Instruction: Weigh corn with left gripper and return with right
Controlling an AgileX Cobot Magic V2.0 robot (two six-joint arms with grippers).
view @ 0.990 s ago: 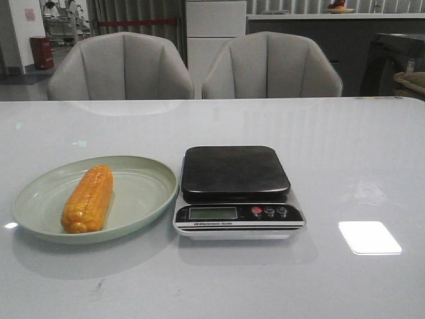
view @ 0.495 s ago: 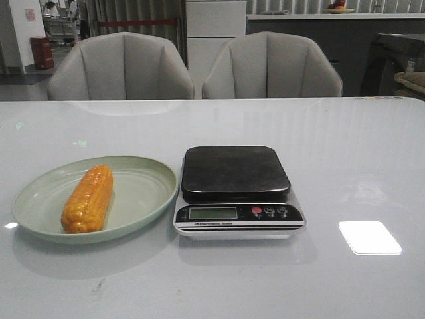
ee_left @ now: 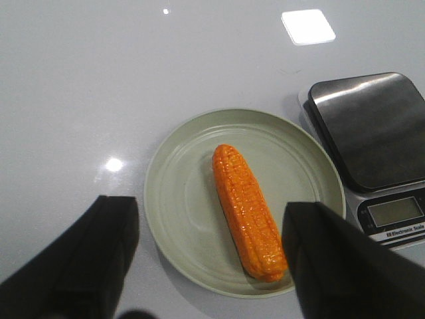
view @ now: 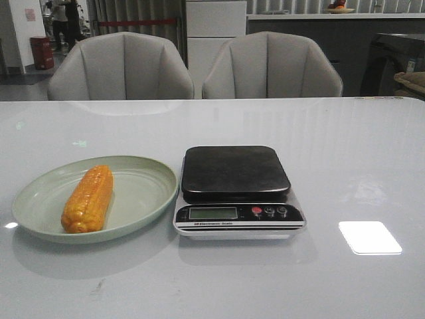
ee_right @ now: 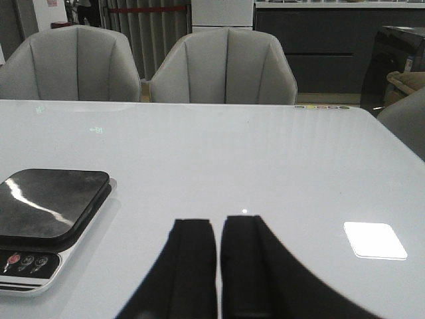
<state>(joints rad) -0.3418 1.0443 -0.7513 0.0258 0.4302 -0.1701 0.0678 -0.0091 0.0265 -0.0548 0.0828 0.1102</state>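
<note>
The weighing has not begun: the one corn (view: 87, 199) lies on its side in the single pale green plate (view: 143, 193), just left of the scale (view: 236, 193), whose dark platform is bare. The step in hand looks like the approach for the first pick. Seen from its wrist camera, the left gripper (ee_left: 209, 256) hangs above the plate with its two fingers spread wide, one on each side of the cob and not touching it (neither arm reaches into the front view). The next move would call for lowering so the fingers straddle the cob across its width, closing on it, then lifting clear of the plate rim and carrying it right onto the scale platform. The right gripper (ee_right: 218, 266) is held high over the table (ee_right: 279, 159) to the right of the scale, fingers nearly together with only a thin gap and holding nothing. Two grey chairs (view: 123, 66) stand behind the scale.
</note>
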